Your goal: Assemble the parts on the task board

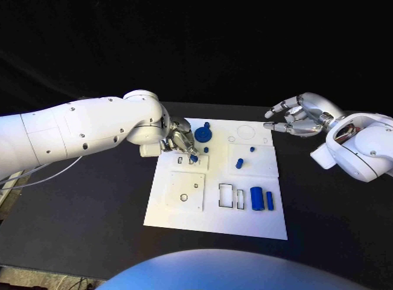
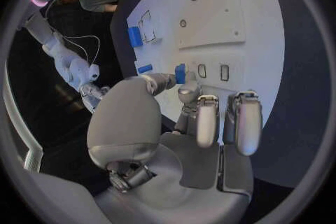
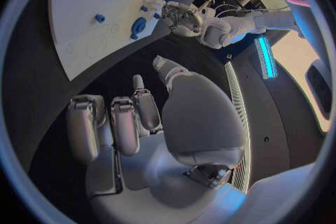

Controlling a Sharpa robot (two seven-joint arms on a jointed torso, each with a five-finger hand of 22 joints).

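Head view: my left hand [image 1: 180, 144] pinches a small blue part [image 1: 194, 158] over the slotted plate at the task board's [image 1: 215, 223] far left. Right hand [image 1: 296, 119] hangs spread, empty, past the far right corner.

Left wrist view: part [image 2: 180, 73] sits beside the slots [image 2: 213, 71]; a tilt could jam it.

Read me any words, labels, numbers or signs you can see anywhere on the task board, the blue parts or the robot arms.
None can be read.
Task board: outlines of slots and circles, no lettering.
Blue parts, such as the one the left robot hand holds: plain, no markings.
White arms and right robot hand: no legible label or brand.
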